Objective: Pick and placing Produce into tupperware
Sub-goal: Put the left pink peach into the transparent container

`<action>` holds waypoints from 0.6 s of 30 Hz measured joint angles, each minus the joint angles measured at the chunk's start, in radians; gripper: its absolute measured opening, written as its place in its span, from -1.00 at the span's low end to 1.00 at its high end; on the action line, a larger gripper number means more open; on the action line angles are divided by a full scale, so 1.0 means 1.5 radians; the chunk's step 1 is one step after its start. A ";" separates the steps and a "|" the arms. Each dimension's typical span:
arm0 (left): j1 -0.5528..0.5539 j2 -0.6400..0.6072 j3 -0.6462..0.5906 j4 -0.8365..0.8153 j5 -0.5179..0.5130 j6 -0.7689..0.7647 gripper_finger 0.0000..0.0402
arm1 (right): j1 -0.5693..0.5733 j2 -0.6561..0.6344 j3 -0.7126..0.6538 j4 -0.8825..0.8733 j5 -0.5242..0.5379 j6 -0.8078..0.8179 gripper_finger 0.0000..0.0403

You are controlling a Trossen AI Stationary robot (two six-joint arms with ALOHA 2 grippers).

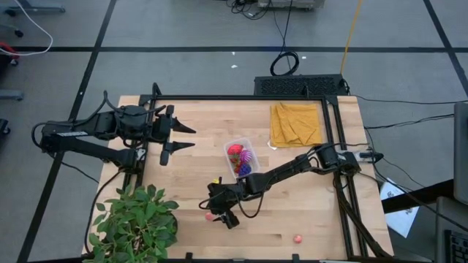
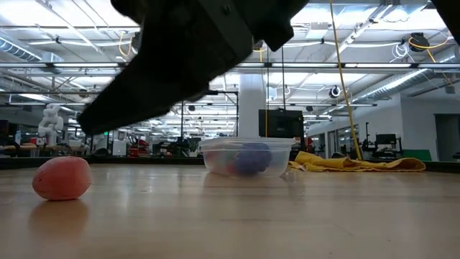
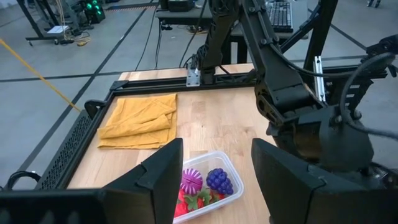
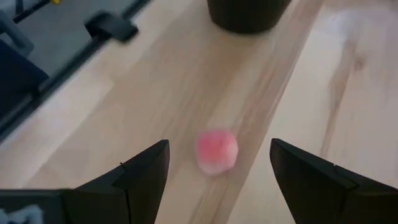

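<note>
The tupperware [image 1: 240, 158] is a clear box standing mid-table; it holds a red strawberry, a spiky magenta fruit and purple grapes, also seen in the left wrist view [image 3: 205, 185]. A small pink piece [image 1: 208, 216] lies on the wood near the table's near edge. My right gripper [image 1: 219, 212] reaches there from the right and is open. In the right wrist view the pink piece [image 4: 217, 151] lies between and beyond the fingers of my right gripper [image 4: 219, 147], untouched. My left gripper [image 1: 191, 137] is open and hovers left of the tupperware. A red piece [image 1: 297, 237] lies near the near edge.
A folded mustard-yellow cloth [image 1: 296, 123] lies at the far right of the table. A green potted plant [image 1: 136, 223] stands at the near left corner, close to the pink piece; its dark pot [image 4: 249, 12] shows ahead of my right gripper. A black frame [image 1: 241, 97] rims the table.
</note>
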 joint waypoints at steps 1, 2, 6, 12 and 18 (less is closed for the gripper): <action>0.000 0.000 0.000 0.000 0.000 0.000 -0.03 | 0.000 0.001 0.000 -0.004 0.000 0.001 0.34; 0.000 0.000 0.000 0.000 0.000 0.000 -0.03 | 0.000 0.003 -0.001 -0.008 0.000 0.003 0.34; 0.000 0.000 0.000 0.000 0.000 0.000 -0.02 | 0.000 0.021 0.003 -0.010 0.000 0.003 0.34; 0.000 0.000 0.000 0.001 0.000 0.001 -0.03 | 0.000 0.047 0.035 -0.012 0.000 -0.016 0.34; 0.000 0.000 0.000 0.000 0.000 0.001 -0.03 | 0.000 0.060 0.037 -0.020 -0.011 -0.009 0.34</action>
